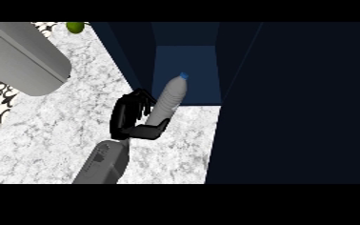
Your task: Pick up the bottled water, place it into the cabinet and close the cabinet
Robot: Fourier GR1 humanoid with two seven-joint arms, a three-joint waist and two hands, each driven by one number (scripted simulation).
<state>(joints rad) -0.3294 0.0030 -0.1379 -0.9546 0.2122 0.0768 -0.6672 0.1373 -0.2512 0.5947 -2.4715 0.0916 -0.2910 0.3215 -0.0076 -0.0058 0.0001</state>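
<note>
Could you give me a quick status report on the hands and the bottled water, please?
Left hand curled round bottled water, cap toward open cabinet. Right hand not in view. Bottle at cabinet mouth, not yet set down. Nothing seen blocking the opening.

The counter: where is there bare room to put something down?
Bare marble counter lies left of the hand, below the grey cylinder, and between the forearm and the open cabinet door. It is tight at the cabinet mouth, where the water bottle stands.
</note>
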